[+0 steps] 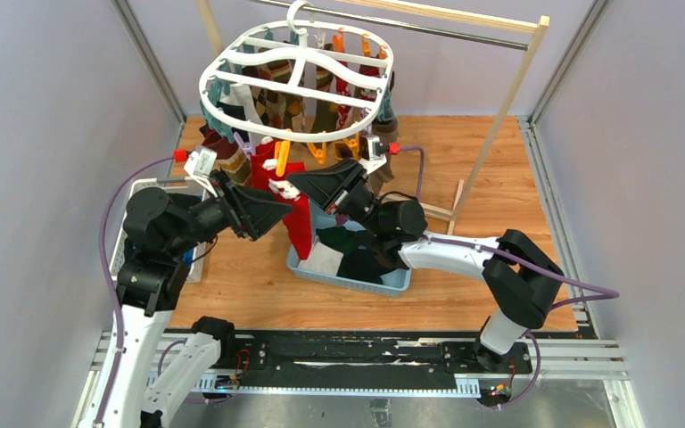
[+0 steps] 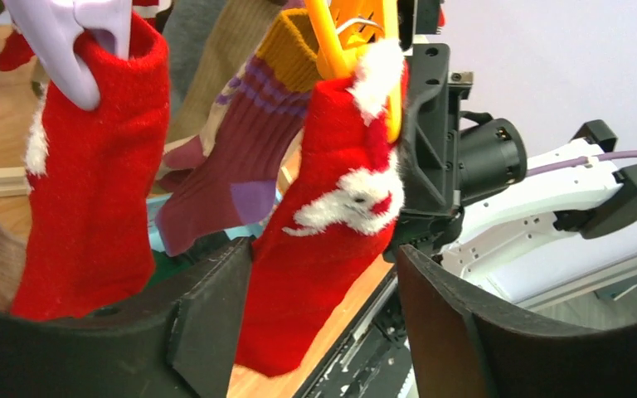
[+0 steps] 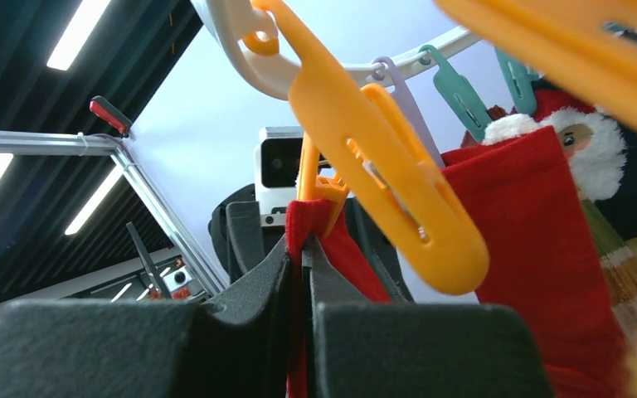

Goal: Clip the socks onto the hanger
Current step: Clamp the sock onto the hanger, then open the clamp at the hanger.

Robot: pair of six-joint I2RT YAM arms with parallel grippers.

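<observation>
The white oval hanger [image 1: 232, 55] hangs from the rail, with several socks pegged under it. A red sock with a white pattern [image 2: 332, 249] hangs from an orange peg [image 2: 357, 33]. My left gripper [image 2: 323, 249] is open, and the sock's lower part hangs between its spread fingers [image 2: 207, 315]. My right gripper [image 3: 305, 249] is shut on the same red sock [image 3: 299, 220] just under that orange peg [image 3: 319, 186]. From above, both grippers meet at this sock [image 1: 299, 218], the left gripper [image 1: 284, 209] from the left and the right gripper [image 1: 301, 184] from the right.
A second red sock [image 2: 91, 182] hangs on a lilac peg [image 2: 75, 50], with a maroon and purple sock [image 2: 240, 157] beside it. A blue basket [image 1: 383, 285] of loose socks sits below the hanger. The wooden-posted rail [image 1: 499, 116] stands behind. A white basket [image 1: 120, 250] is at the left.
</observation>
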